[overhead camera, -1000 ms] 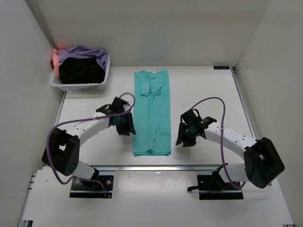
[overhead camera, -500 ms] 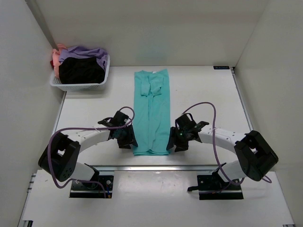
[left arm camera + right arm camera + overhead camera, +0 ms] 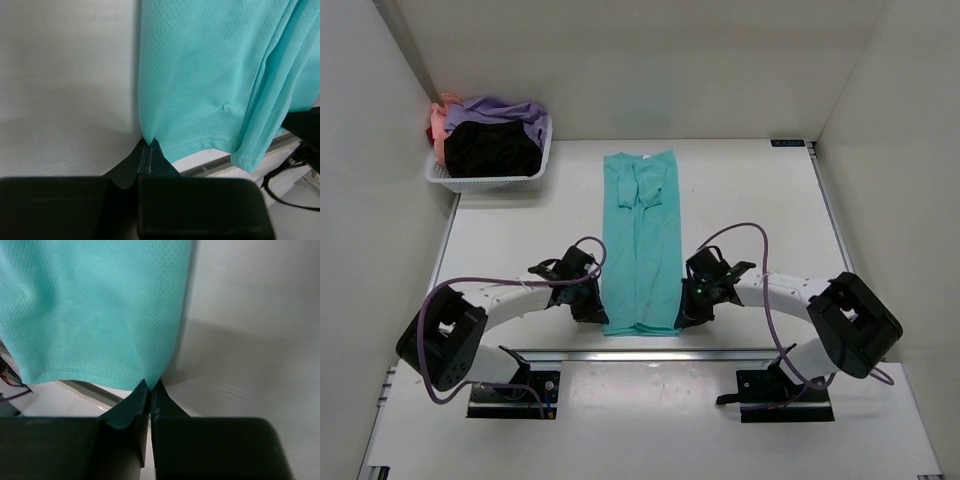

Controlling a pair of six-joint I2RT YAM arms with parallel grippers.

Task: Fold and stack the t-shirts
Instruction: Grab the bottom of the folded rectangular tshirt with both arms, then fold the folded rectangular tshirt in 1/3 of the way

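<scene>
A teal t-shirt (image 3: pixel 640 240) lies on the table as a long narrow strip, sleeves folded in, collar at the far end. My left gripper (image 3: pixel 596 314) is shut on its near-left hem corner; the pinched corner of the teal t-shirt (image 3: pixel 200 75) shows in the left wrist view, right at the tips of the left gripper (image 3: pixel 148 145). My right gripper (image 3: pixel 686 316) is shut on the near-right hem corner, where the teal t-shirt (image 3: pixel 100 305) meets the right gripper (image 3: pixel 150 386). Other t-shirts, black (image 3: pixel 490 148), lavender (image 3: pixel 500 108) and pink (image 3: pixel 440 120), are heaped in the basket.
A white mesh basket (image 3: pixel 485 182) stands at the far left corner of the table. White walls close in the left, back and right sides. A metal rail (image 3: pixel 650 354) runs along the near table edge just in front of the hem.
Both grippers moved inward and toward the near edge onto the shirt's hem corners. Their jaws, open before, have closed on the cloth.
</scene>
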